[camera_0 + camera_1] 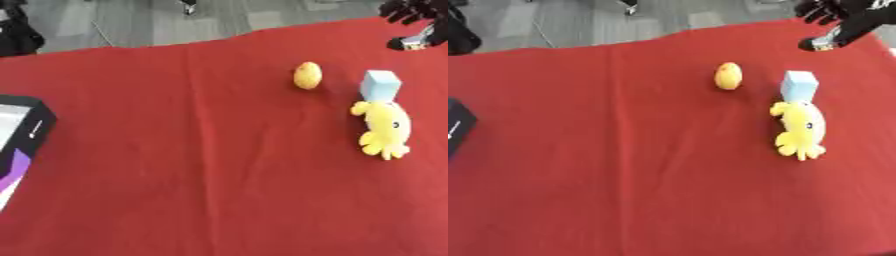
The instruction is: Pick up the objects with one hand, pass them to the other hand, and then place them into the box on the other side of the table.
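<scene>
Right hand [842,20] upper right, fingers spread, empty; red tablecloth [192,175] wrinkled; grey floor [131,22] beyond.

a table covered in a red cloth [192,165] fills the view, the cloth creased in long faint folds. on its right part lie a small yellow egg-shaped thing [307,75], a pale blue block [381,85] and a yellow plush toy [385,129], the toy's top touching the block and the egg-shaped thing apart to their left. a dark box [22,135] sits at the left edge, well apart from them.
</scene>
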